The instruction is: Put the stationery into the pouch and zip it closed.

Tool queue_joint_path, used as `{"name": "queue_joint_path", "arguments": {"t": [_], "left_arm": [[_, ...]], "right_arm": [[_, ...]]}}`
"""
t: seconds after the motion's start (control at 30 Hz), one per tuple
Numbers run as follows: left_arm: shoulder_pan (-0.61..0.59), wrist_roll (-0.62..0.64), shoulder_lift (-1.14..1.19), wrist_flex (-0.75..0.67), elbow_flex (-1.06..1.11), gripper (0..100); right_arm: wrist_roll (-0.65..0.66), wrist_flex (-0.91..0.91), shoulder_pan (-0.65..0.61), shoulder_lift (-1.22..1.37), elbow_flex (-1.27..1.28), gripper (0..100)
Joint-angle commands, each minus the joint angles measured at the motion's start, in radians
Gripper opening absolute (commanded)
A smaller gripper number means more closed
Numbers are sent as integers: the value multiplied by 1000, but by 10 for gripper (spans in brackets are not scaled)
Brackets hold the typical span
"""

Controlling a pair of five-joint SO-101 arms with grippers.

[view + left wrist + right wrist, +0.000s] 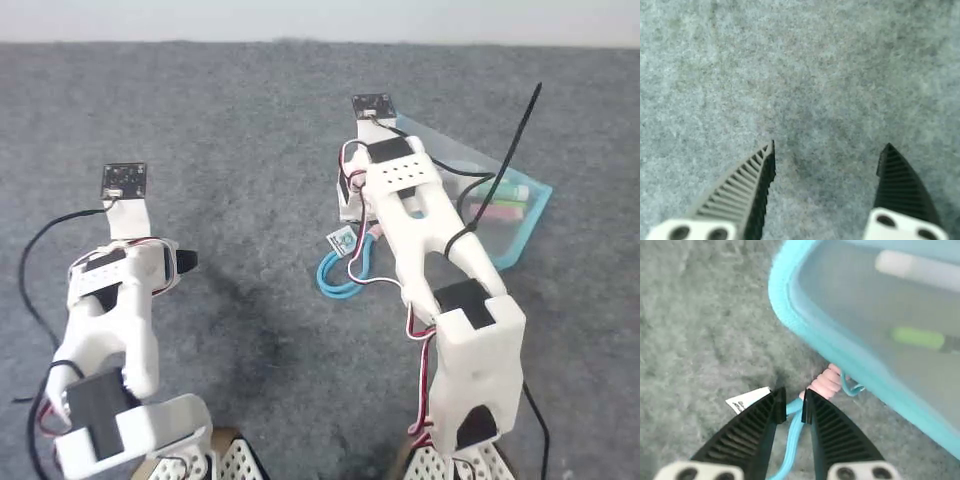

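The left gripper [830,146] hangs over bare grey carpet [790,60] on the table's left side, jaws wide with nothing between them. The right gripper [794,395] sits at the pouch's [805,325] corner, jaws narrow and just above the blue strap [792,435] just beside the pink pull [824,385] and a white tag [747,400]. The pouch lies flat under the right arm, with 2 pens [505,195] inside.

The high camera is looking down over the table [250,120]; wrist cameras are facing it closely. High and right are sharing the pouch [515,225].
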Motion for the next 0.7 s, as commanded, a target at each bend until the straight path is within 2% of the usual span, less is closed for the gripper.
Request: {"name": "queue_joint_path", "arguments": {"t": [0.0,0.27,0.47,0.67], "left_arm": [[0,-5,-5,12,-56,313],[0,-5,-5,14,-56,313],[0,-5,-3,14,-56,313],[0,-5,-3,14,-56,313]], "right_arm": [[-15,18,-1,-102,-54,61],[-51,10,5,-16,-31,167],[-44,-2,62,-1,-32,170],[-23,-16,41,76,-38,169]]}}
